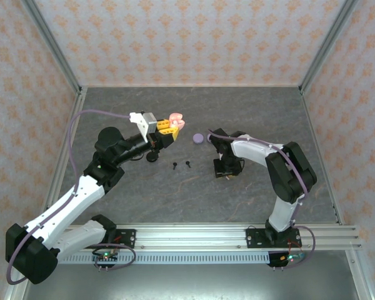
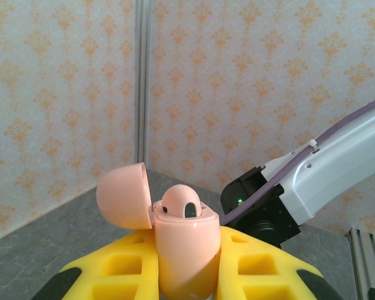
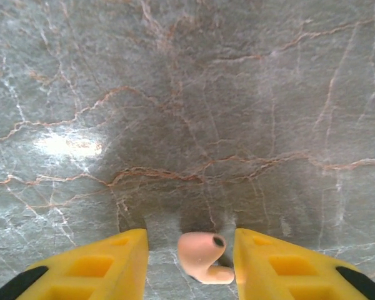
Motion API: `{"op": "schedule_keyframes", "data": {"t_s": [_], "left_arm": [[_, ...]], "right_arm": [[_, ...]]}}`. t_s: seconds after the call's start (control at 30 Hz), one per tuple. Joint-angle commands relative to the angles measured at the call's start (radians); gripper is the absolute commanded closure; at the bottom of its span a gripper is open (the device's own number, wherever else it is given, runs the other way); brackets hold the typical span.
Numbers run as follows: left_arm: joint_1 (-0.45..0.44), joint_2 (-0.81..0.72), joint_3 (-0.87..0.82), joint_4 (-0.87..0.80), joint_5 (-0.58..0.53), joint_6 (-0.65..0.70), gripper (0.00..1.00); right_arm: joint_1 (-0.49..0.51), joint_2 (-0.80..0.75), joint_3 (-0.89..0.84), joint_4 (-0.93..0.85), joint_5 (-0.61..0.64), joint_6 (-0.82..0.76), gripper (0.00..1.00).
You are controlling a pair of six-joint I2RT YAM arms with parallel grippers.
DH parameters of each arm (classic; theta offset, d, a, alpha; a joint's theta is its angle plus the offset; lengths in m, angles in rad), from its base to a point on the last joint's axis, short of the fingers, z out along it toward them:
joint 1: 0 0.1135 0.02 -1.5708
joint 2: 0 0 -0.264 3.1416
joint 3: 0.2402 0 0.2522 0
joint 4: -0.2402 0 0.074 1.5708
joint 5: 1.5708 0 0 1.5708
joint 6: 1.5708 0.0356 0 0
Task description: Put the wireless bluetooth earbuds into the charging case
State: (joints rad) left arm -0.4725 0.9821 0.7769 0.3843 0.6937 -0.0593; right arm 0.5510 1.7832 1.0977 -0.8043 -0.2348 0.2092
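From above, the two black earbuds (image 1: pixel 175 165) are tiny, but I can make out their round heads and short stems. The right gripper (image 1: pixel 225 169) points down, and its own wrist covers the fingertips.

In the left wrist view, the bottom edge cuts off the lower part of the pink case (image 2: pixel 184 250) and the left yellow fingers (image 2: pixel 287 265) beside it. I can't tell if the round thing inside is a bud.

In the right wrist view, the right yellow fingers (image 3: pixel 287 265) are cut off low down. I can't tell if the pink earbud (image 3: pixel 203 256) touches one.
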Motion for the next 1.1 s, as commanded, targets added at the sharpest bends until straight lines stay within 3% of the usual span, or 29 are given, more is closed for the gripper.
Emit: {"op": "schedule_keyframes", "data": {"t_s": [0.0, 0.2, 0.63, 1.07], "left_arm": [[-0.006, -0.01, 0.021, 0.001, -0.017, 0.011, 1.0], [-0.006, -0.008, 0.023, -0.002, -0.019, 0.01, 1.0], [-0.007, -0.018, 0.025, -0.024, -0.023, 0.017, 1.0], [-0.006, -0.013, 0.032, -0.022, -0.021, 0.015, 1.0]], "right_arm": [[0.011, -0.013, -0.011, -0.049, -0.007, 0.006, 0.61], [0.012, -0.023, 0.023, -0.06, 0.065, -0.017, 0.6], [0.02, 0.051, 0.059, -0.068, 0.08, -0.054, 0.61], [0.024, 0.025, 0.037, -0.069, 0.077, -0.052, 0.78]]}}
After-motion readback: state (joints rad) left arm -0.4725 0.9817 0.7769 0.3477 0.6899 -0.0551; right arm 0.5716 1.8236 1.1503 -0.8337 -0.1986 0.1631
